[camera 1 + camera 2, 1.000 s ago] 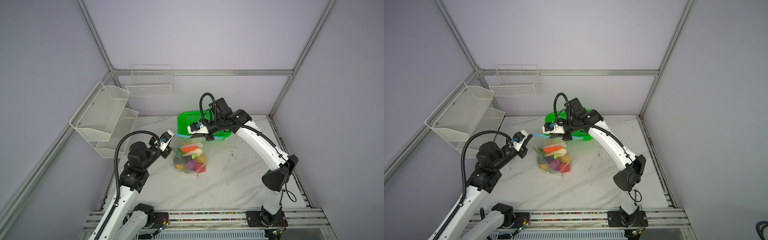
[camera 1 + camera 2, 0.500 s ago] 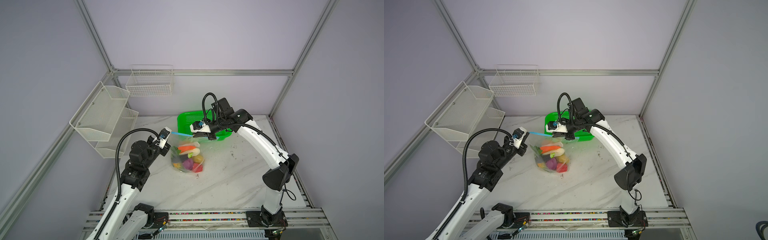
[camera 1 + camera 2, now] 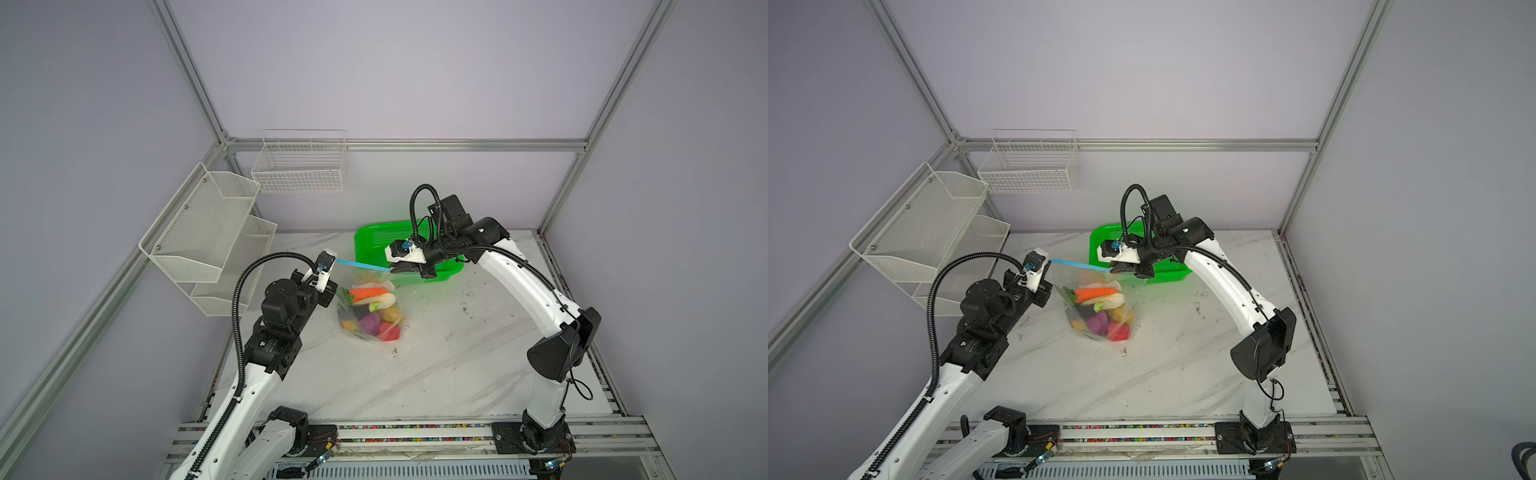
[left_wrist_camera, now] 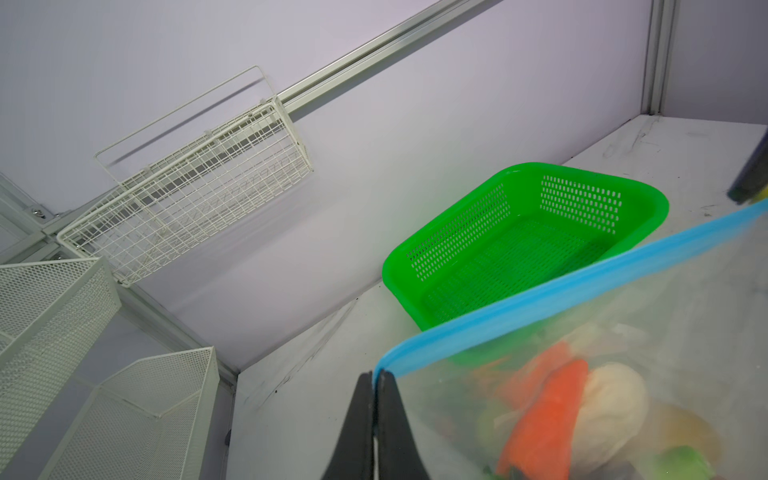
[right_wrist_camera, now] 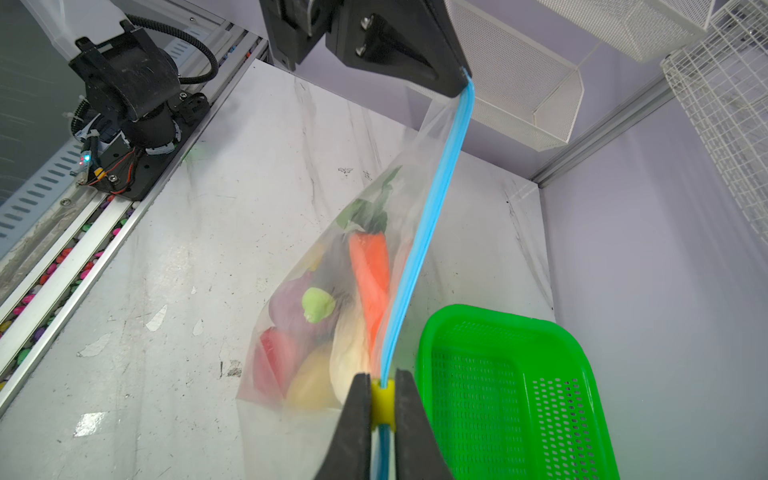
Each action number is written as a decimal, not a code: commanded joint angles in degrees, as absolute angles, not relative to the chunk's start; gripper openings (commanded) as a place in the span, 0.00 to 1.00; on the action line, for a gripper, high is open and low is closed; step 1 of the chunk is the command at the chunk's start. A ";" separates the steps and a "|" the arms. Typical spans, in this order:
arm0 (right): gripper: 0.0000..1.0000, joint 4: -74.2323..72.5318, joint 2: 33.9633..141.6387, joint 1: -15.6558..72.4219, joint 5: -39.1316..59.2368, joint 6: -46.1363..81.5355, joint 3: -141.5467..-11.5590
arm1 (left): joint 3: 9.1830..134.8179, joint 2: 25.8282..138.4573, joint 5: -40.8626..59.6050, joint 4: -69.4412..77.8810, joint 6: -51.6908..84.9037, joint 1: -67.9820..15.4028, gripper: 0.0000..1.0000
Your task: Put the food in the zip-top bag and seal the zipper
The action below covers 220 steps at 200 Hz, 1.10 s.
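Checking in from my remote seat: both arms have the zip-top bag (image 3: pixel 360 277) strung up between them near the counter's (image 3: pixel 436 365) back edge, just in front of the green basket (image 3: pixel 368 239). My left gripper (image 4: pixel 375 388) is pinched tight on 1 end of the blue zipper (image 5: pixel 432 199), and my right gripper (image 5: pixel 382 386) is clamped on the yellow slider (image 5: pixel 382 401) partway along it. The strip runs taut between them as 1 line. The food (image 3: pixel 372 311) sits bunched low in the bag, with the carrot (image 5: pixel 370 270) on top. I can't tell if the bag touches the counter.
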<state>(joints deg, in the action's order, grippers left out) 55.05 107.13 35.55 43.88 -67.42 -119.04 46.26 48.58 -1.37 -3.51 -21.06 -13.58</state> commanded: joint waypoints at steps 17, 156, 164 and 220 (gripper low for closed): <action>0.06 57.74 103.80 34.10 44.82 -68.34 -117.75 | 44.68 49.15 -15.30 1.81 -18.68 -12.57 0.00; 0.05 56.00 101.65 31.12 44.82 -68.35 -115.35 | 43.86 48.76 -18.61 3.16 -18.19 -11.16 0.00; 0.05 55.69 101.39 31.05 44.82 -68.45 -115.02 | 43.92 48.72 -18.38 3.12 -18.19 -11.16 0.00; 0.25 52.78 100.99 31.05 46.31 -66.29 -113.61 | 44.57 47.44 -5.89 1.54 -17.51 -11.16 0.00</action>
<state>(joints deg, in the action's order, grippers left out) 53.76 103.59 31.83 44.34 -67.13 -114.76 46.11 49.58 -11.49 -1.21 -20.03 -12.38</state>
